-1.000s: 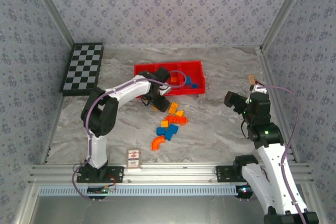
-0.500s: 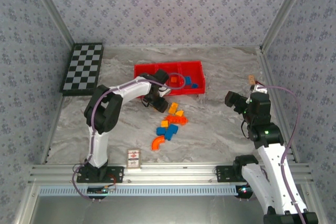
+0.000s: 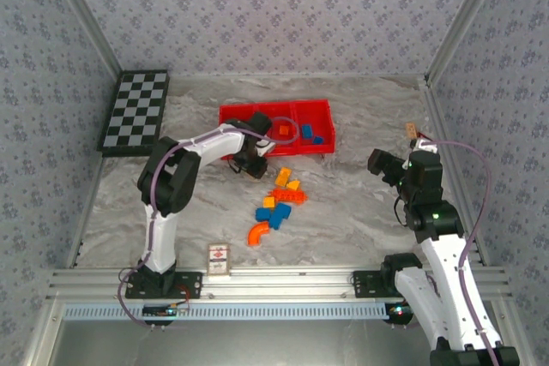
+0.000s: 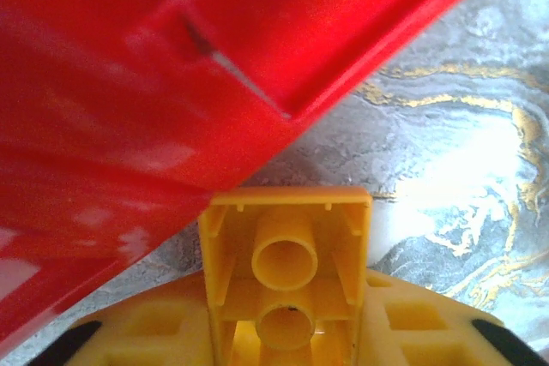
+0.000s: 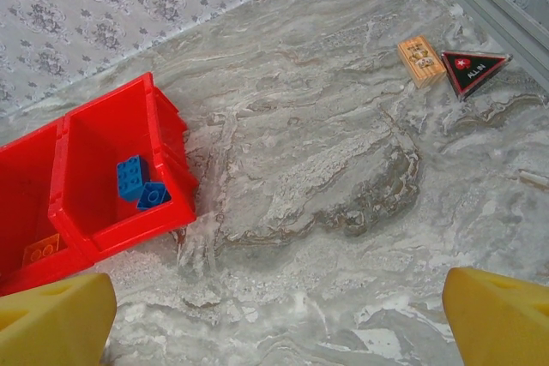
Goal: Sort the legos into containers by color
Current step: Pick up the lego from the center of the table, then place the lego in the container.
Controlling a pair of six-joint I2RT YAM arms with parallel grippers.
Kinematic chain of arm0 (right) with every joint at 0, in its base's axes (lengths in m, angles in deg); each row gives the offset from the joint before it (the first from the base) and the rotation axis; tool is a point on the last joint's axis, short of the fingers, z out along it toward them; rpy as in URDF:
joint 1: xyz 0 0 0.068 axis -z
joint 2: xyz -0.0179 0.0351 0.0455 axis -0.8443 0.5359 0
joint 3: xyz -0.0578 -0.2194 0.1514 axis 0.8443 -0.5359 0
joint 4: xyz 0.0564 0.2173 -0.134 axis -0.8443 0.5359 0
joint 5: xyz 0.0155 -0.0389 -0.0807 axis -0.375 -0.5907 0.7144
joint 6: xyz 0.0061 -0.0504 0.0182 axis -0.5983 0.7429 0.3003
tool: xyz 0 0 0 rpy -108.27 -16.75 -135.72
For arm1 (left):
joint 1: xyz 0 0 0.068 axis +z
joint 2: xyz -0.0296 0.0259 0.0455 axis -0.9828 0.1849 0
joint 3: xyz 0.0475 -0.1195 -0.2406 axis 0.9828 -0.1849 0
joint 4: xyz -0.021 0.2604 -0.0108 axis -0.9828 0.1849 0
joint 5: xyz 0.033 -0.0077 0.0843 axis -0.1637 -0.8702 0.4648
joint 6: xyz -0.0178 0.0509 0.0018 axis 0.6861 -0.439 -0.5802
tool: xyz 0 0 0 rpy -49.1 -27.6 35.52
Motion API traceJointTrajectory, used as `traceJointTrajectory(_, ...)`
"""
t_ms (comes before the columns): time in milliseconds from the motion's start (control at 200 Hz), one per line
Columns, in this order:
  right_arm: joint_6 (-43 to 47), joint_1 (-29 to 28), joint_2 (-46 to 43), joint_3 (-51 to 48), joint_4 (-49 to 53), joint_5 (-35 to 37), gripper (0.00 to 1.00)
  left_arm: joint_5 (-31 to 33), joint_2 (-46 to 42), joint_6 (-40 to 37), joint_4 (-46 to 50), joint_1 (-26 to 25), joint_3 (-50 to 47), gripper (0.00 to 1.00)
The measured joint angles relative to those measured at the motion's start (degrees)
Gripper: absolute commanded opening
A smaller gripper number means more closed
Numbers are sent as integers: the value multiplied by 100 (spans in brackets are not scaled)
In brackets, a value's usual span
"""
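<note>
Nearest the arm bases, a small printed card [image 3: 220, 259] lies on the marbled worktop [image 3: 343, 220]. Just beyond it is the scatter of loose bricks [image 3: 276, 203]. A curved orange brick [image 3: 256, 232] is closest, with blue pieces [image 3: 276, 214] beside it. A red-orange brick [image 3: 289, 196] and yellow pieces [image 3: 287, 179] lie at the far end.

Off to the right, well apart from them, the right claw [image 5: 276, 319] hangs over bare worktop. Its yellow fingertips [image 5: 51, 319] are spread wide with nothing between them.

Farther in, the left claw [image 4: 285, 332] is closed on a yellow brick [image 4: 286, 250], whose hollow underside and round tubes face the wrist camera. The brick sits at the near outer wall of the red tray [image 4: 129, 83]; whether it touches the wall cannot be told.

In the tray, the right compartment holds two blue bricks [image 5: 139, 184] and the middle one an orange brick [image 5: 41, 250]. A tan block [image 5: 420, 59] and a black triangular card [image 5: 473, 70] lie side by side near the right wall. A checkerboard [image 3: 135, 111] lies at the far left.
</note>
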Motion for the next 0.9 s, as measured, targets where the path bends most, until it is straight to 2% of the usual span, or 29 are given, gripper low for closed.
traceJointTrajectory(170,-31,28,-107,0,96,2,100,-17,-289,129,-260,-2,-389,18)
traceJointTrajectory(320,-52,35,-146,0,208,0,100,9,-909,363,-238,-28,-828,14)
traceJointTrajectory(605,-140,37,-280,-39,444,-4,99,662,-2544,748,-210,9,-750,21)
traceJointTrajectory(735,-184,48,-398,-44,647,-63,100,914,-2439,898,-94,297,-258,21)
traceJointTrajectory(900,-184,50,-667,-55,966,-153,100,968,-1700,1154,127,870,551,22)
